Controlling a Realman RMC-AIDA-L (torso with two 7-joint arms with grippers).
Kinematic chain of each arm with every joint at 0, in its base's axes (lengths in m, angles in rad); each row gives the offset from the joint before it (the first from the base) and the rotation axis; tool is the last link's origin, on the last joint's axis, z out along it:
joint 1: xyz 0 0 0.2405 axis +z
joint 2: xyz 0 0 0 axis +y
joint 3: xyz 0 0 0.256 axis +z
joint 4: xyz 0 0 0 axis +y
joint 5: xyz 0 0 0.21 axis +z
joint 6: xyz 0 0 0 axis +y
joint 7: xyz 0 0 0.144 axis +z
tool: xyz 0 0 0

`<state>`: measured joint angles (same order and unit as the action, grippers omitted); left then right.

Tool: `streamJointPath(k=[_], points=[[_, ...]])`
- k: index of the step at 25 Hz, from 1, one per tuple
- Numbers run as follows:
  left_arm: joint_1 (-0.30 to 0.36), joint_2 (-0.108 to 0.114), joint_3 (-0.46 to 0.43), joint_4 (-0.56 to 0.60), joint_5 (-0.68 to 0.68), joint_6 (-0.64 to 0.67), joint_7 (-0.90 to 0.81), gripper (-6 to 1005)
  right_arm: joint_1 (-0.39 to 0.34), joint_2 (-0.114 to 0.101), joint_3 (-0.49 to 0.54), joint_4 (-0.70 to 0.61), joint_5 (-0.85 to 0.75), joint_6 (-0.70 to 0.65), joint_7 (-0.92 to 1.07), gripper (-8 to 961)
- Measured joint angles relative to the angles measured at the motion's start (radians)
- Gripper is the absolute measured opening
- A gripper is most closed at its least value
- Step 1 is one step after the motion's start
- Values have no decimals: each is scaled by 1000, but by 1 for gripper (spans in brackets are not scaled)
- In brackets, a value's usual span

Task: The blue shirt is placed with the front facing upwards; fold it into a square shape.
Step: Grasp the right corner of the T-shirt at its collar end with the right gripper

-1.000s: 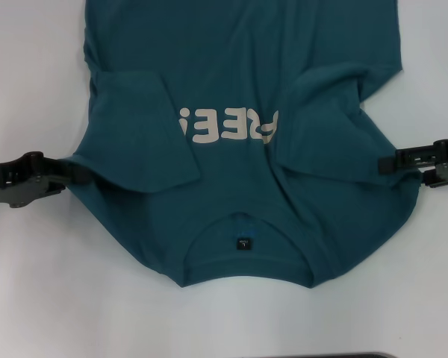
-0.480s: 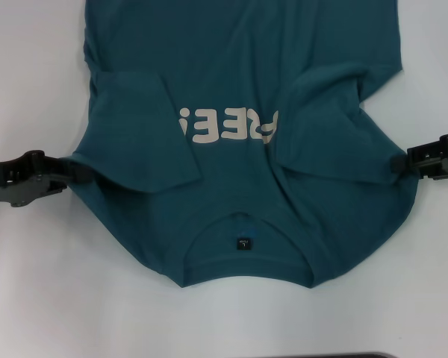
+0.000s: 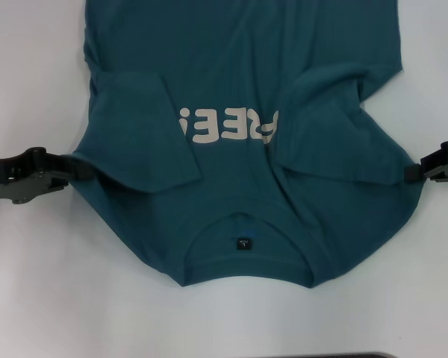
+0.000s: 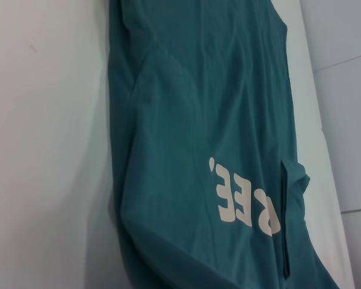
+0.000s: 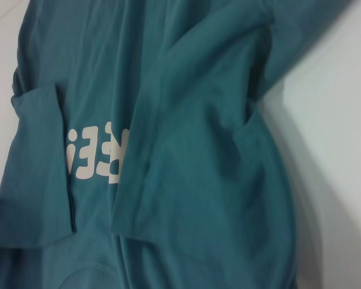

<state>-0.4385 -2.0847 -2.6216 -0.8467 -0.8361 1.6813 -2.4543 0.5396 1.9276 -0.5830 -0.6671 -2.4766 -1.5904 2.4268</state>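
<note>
The blue shirt (image 3: 246, 156) lies front up on a plain white table (image 3: 30, 283), collar nearest the robot, both sleeves folded in over the chest lettering (image 3: 228, 125). The left gripper (image 3: 73, 170) sits at the shirt's left edge and the right gripper (image 3: 412, 171) at its right edge; the left jaws are nearly shut, pinching the cloth; whether the right jaws are apart or together I cannot tell.

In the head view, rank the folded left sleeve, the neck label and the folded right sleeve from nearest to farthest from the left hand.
From the left hand:
1. Folded left sleeve, right beside it.
2. Neck label, at the collar, mid-shirt.
3. Folded right sleeve, across the blue shirt.
</note>
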Motion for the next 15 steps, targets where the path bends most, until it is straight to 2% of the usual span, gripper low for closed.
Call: streamJointPath(k=[4, 10, 15], points=[[0, 0, 0, 0, 0, 0, 0, 46, -3, 0, -1, -5, -1, -2, 1, 22], [0, 10, 6, 0, 4, 23, 3, 45, -2, -11, -8, -23, -36, -52, -8, 20], [16, 48, 48, -11, 11, 97, 22, 44, -7, -15, -10, -144, -122, -149, 10, 22]])
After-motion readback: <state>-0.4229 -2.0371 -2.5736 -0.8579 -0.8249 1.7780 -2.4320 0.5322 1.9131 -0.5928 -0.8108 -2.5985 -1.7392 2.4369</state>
